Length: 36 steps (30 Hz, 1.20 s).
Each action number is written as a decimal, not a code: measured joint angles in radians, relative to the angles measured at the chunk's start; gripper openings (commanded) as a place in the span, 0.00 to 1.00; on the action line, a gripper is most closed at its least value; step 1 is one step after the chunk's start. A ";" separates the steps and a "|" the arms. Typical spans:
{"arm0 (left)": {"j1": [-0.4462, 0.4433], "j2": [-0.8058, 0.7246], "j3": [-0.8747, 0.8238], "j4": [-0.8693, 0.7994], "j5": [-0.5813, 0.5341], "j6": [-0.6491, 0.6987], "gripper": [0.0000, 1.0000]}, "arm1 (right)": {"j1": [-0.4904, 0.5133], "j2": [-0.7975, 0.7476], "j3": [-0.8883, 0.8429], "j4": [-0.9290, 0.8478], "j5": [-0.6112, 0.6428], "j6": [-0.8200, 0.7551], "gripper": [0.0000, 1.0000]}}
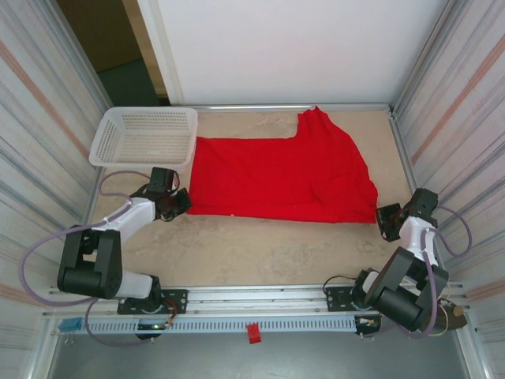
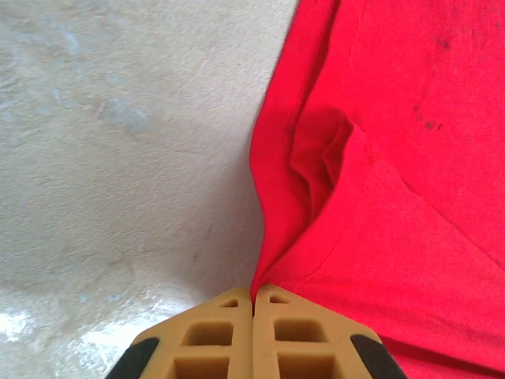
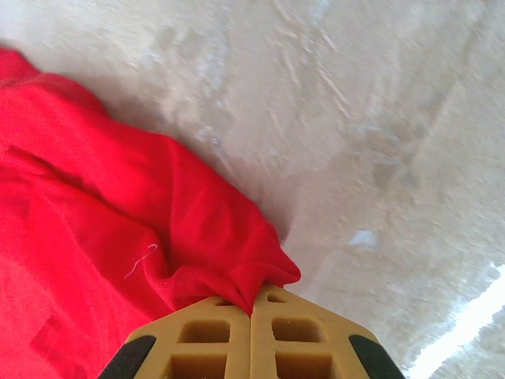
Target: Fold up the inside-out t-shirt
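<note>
My left pincer (image 2: 253, 298) is clamped on one near corner of the red t-shirt (image 1: 284, 178) and my right pincer (image 3: 252, 304) on the other, so neither arm is nearer. The shirt spreads ahead of both and between them, its long axis crosswise. It is soft, creased knit on a gritty pale table (image 1: 260, 253).

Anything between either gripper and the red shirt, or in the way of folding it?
Nothing visible. The left gripper and right gripper are each shut on the t-shirt's near edge. The white basket sits beside its far-left corner and might crowd a fold that way.
</note>
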 measured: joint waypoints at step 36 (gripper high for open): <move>-0.326 -0.020 -0.075 0.023 -0.199 -0.063 0.50 | 0.066 -0.008 -0.040 0.042 -0.007 -0.047 0.00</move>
